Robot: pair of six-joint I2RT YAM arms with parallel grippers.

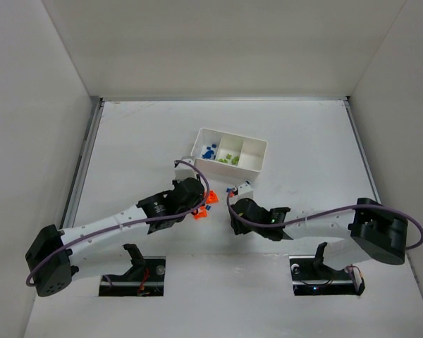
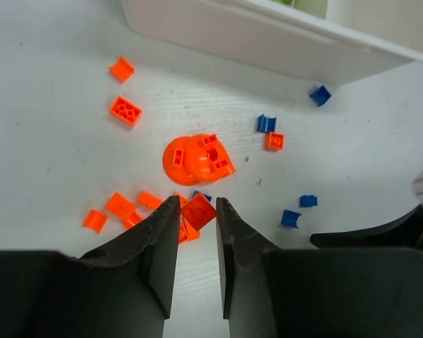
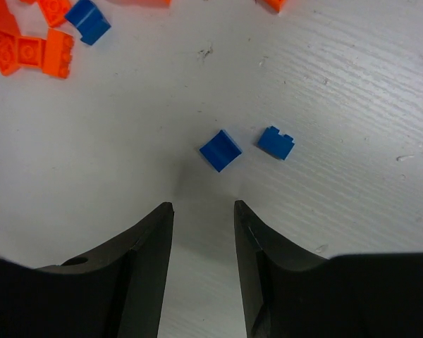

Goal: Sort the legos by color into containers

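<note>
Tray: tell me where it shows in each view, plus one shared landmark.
Top external: the tray sits at centre, just beyond both arms.
Left wrist: its white wall runs along the top edge.
Right wrist: not in view.
Shared landmark: the orange bricks, seen in all three views.

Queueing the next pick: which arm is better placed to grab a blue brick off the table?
Right. The right gripper, jaws open, sits just short of a blue brick, while the left gripper is pinching an orange brick.
</note>
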